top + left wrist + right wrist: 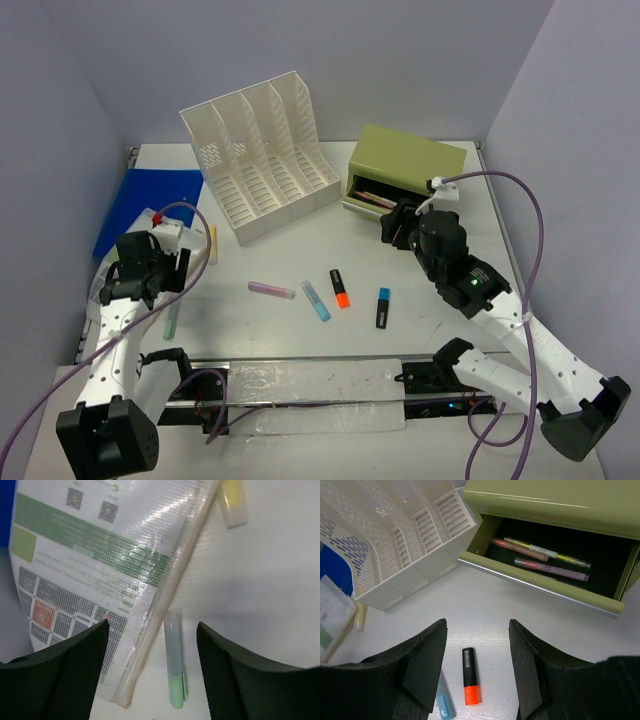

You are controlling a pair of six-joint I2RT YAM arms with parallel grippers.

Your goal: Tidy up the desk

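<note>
right wrist: right hand (478, 630) apart, facing the open green drawer box (545, 500), orange highlighter (470, 682) nearby.

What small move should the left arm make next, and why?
Probably lower the left gripper straight down: its jaws stand open, and the green highlighter lies between them on the desk, close beside the document pouch.

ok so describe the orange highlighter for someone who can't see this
Find the white file rack at the back of the desk and look just in front of it. The orange highlighter lies there between a light blue pen on its left and a black one with a blue cap on its right. Only it has an orange end.
</note>
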